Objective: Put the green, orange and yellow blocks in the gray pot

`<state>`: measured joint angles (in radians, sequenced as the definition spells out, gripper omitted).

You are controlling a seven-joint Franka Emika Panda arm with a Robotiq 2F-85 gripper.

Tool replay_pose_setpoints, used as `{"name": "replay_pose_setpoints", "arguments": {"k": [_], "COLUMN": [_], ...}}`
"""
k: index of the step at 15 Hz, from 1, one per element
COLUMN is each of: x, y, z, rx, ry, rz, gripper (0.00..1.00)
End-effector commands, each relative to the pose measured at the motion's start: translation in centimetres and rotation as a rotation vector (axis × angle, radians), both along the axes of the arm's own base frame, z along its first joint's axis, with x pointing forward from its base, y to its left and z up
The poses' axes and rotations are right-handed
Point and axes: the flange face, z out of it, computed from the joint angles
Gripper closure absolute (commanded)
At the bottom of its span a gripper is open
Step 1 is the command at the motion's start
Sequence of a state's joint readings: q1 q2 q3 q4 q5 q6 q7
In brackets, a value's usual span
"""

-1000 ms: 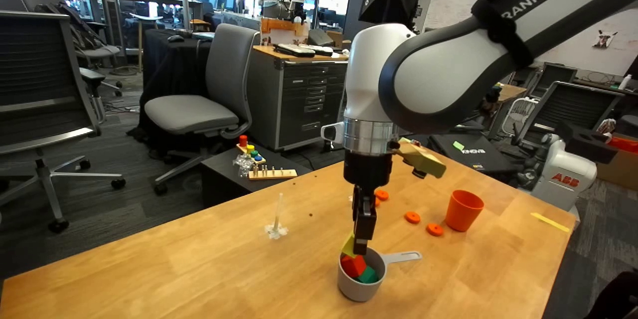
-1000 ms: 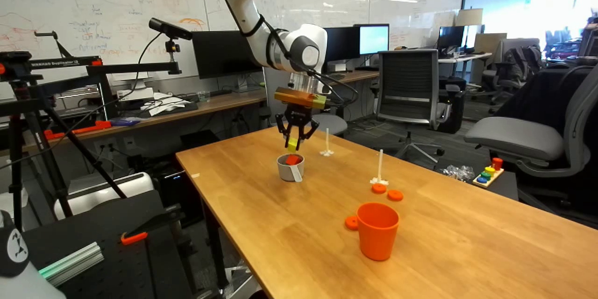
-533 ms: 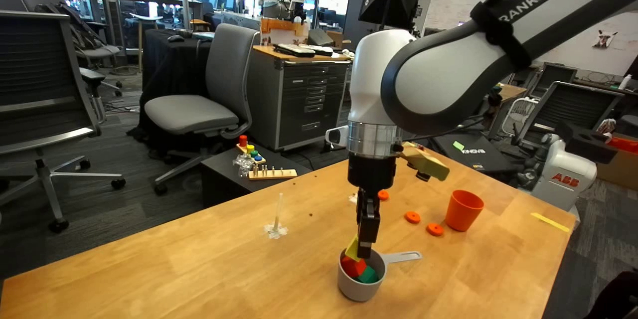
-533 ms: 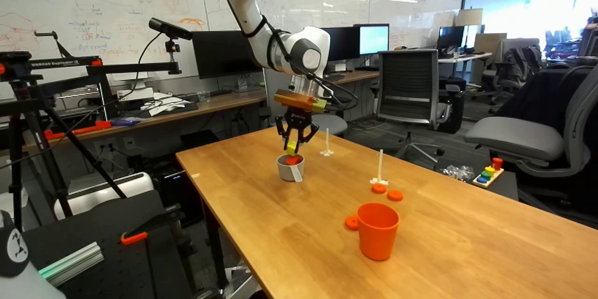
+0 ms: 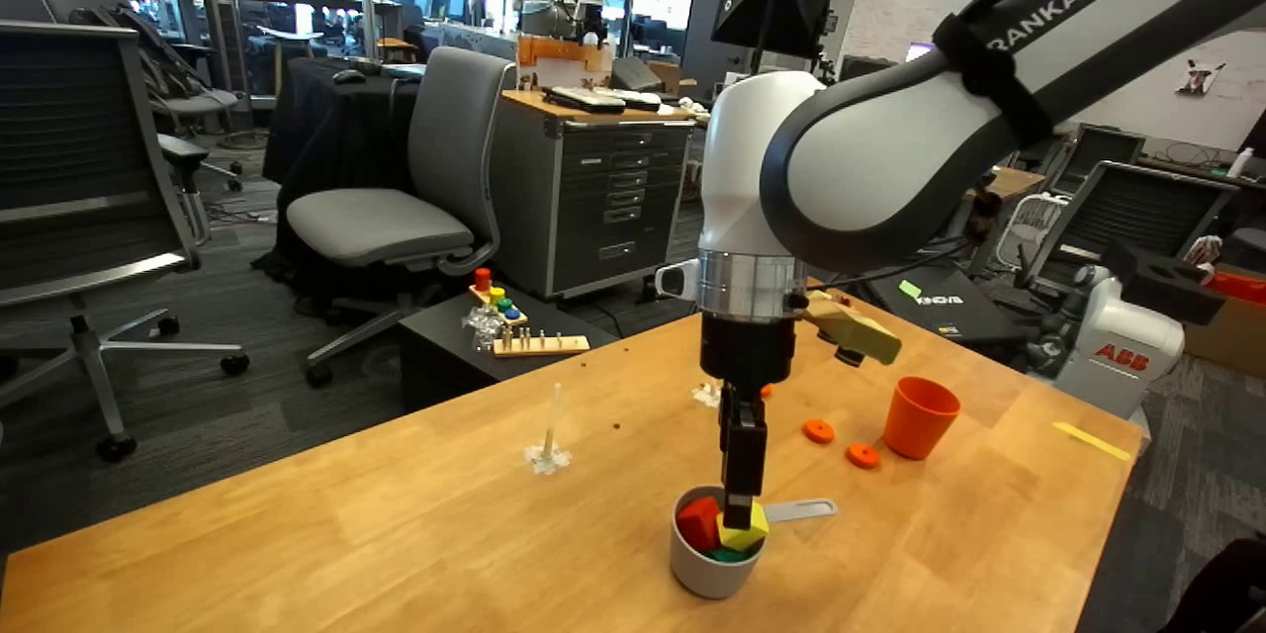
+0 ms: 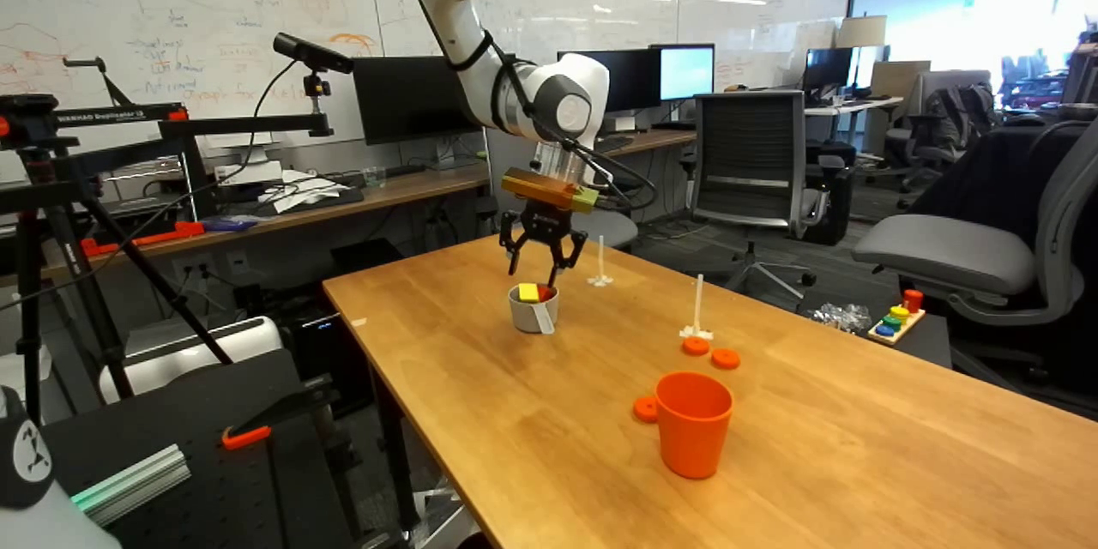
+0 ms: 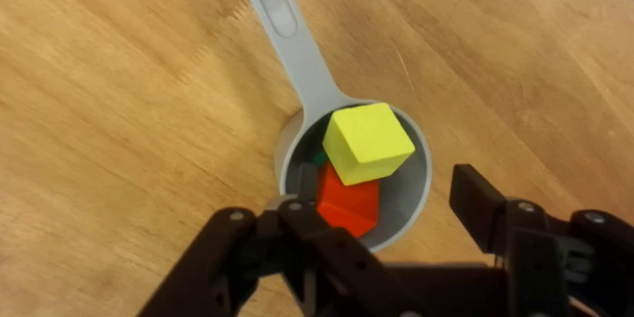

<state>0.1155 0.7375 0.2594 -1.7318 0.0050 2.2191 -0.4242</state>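
The gray pot [image 7: 303, 67] stands upright on the table with its handle out to one side. Inside it the yellow block [image 7: 369, 138] leans tilted on top, partly over the orange block [image 7: 349, 205]. Only a small bit of the green block [image 7: 319, 157] shows beneath them in the wrist view; more of the green block [image 5: 730, 555] appears in an exterior view. My gripper [image 6: 533, 275] is just above the pot, jaws spread and nothing held. In the wrist view one finger [image 7: 308, 181] overlaps the pot's opening, and the opposite finger [image 7: 473, 203] lies outside the rim.
An orange-red cup [image 6: 693, 425] stands on the table, with orange discs [image 5: 818, 431] near it. Two thin upright pegs, one a taller peg [image 6: 697, 309] and one a farther peg [image 6: 600, 260], are fixed to the tabletop. The table edge [image 6: 403, 395] runs beside the pot.
The gripper has opened and let go of the yellow block, which has dropped into the pot. The arm has come slightly lower and shifted a little toward the pot's handle.
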Motion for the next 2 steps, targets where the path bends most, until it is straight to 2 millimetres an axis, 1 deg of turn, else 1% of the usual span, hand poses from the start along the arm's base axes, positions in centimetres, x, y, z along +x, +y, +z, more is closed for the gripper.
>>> {"name": "replay_pose_setpoints", "arguments": {"k": [1,2], "x": [0.04,0.03], "y": [0.04,0.04], "z": [-0.02,-0.03], "rx": [-0.001,-0.001], "ry": [0.002,0.003], "rz": [0.000,0.000], "gripper": [0.21,0.19]}}
